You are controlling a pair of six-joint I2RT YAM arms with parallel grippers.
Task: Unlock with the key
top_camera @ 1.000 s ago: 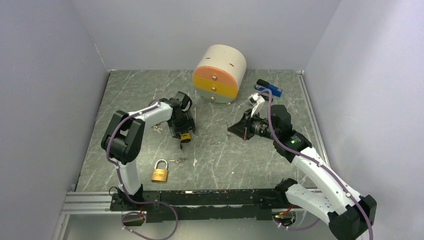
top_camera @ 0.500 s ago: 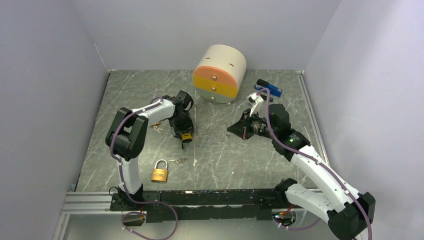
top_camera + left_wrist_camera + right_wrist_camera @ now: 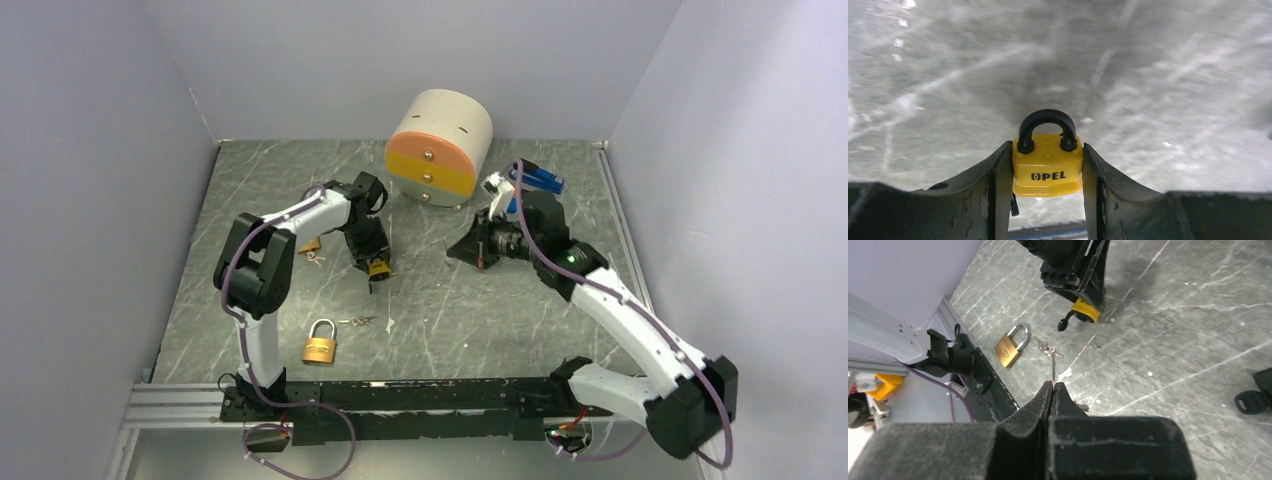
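Left gripper (image 3: 374, 266) is clamped on a yellow padlock (image 3: 1048, 172), with both dark, worn fingers (image 3: 998, 175) pressed flat on its sides. The body is blocky glossy plastic with "OPEL" in black, and its rounded black shackle is closed and points away from the wrist. From above it sits over the mid-left of the table (image 3: 450, 320), a grey marbled slab with white veins and scuffs.

Right gripper (image 3: 1053, 386) has its black matte tips pinched together on a key (image 3: 1053, 371). It is seen edge-on as a thin metal sliver poking out of the tips (blade detail too fine to read). This gripper hangs mid-table, well apart from the yellow padlock and aimed toward it.

Brass padlock (image 3: 320, 345) lies flat near the front rail. It has a squarish gold body and a silver U shackle, closed. Loose keys (image 3: 358, 322) lie just beside it, small and shiny. Drawer unit (image 3: 438, 148) stands at the back: a beige cylinder whose flat face has orange, yellow and pale fronts, each with a knob.
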